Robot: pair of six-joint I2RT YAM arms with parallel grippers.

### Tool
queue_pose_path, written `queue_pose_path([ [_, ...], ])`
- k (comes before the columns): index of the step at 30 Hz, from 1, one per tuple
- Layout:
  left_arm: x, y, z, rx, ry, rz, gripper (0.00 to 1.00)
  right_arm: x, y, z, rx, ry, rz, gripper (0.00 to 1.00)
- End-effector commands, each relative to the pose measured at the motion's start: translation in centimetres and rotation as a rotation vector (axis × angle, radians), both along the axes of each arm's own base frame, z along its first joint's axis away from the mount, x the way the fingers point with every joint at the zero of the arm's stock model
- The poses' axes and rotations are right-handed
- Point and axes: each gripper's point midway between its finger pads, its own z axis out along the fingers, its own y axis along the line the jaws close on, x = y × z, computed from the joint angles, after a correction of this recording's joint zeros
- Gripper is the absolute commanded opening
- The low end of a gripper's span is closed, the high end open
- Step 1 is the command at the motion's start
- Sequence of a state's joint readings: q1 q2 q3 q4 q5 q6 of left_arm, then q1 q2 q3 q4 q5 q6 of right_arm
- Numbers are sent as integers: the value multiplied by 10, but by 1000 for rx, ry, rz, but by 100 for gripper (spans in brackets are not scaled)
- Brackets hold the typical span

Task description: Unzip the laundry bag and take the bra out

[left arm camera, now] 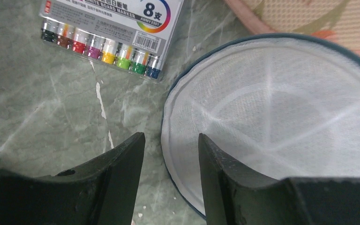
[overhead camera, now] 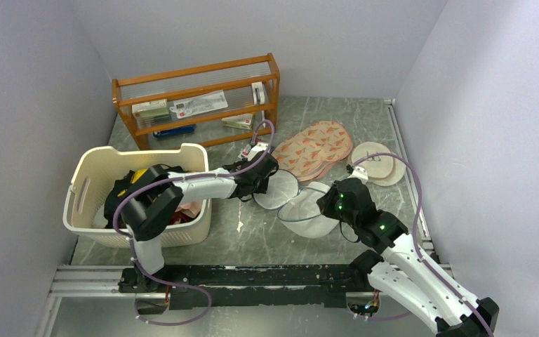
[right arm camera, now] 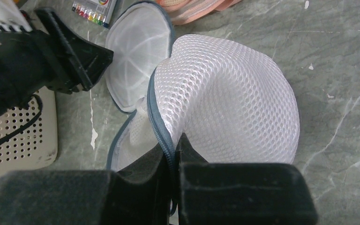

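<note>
The laundry bag [overhead camera: 302,207] lies unzipped in two white mesh halves joined at one side. My right gripper [overhead camera: 333,201] is shut on the grey zipper rim of the domed half [right arm camera: 229,103], as the right wrist view [right arm camera: 173,140] shows. My left gripper [overhead camera: 269,185] is open and empty, its fingers straddling the rim of the flat half [left arm camera: 281,108], just above the table; it also shows in the right wrist view [right arm camera: 98,70]. The bra [overhead camera: 137,175], yellow and black, lies in the cream basket [overhead camera: 84,175], partly hidden by my left arm.
A pink garment [overhead camera: 186,209] also lies in the basket. A pack of coloured markers [left arm camera: 108,33] lies just beyond the flat half. Salmon patterned pads [overhead camera: 316,147] and cream discs [overhead camera: 375,161] lie behind the bag. A wooden shelf [overhead camera: 196,98] stands at the back.
</note>
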State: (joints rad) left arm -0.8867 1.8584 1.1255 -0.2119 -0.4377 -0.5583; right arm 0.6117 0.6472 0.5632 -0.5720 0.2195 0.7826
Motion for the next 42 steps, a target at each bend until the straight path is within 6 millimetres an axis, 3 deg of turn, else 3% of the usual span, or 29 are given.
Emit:
queue_pose_path([
  [1, 9, 6, -15, 65, 4, 13, 58, 3, 1, 4, 5, -28, 6, 5],
  [6, 1, 10, -41, 100, 59, 9, 55, 2, 2, 4, 7, -28, 15, 5],
  [10, -2, 8, -35, 70, 57, -8, 26, 2, 3, 3, 5, -24, 18, 5],
  [14, 5, 12, 2, 85, 0, -8, 7, 2, 4, 1, 2, -15, 25, 5],
  [19, 9, 19, 75, 78, -100, -21, 7, 0, 12, -7, 6, 0, 76, 6],
  [25, -7, 44, 148, 23, -210, -37, 7, -7, 59, -15, 89, 7, 349, 6],
  [32, -30, 70, 216, -26, -318, -67, 7, 2, 105, 9, 214, -43, 520, 8],
  [36, -41, 69, 239, -60, -355, -132, 7, 15, 117, 5, 200, -26, 550, 8],
  [42, -63, 37, 263, -88, -422, -267, 7, 28, 127, 0, 184, -3, 562, 11],
])
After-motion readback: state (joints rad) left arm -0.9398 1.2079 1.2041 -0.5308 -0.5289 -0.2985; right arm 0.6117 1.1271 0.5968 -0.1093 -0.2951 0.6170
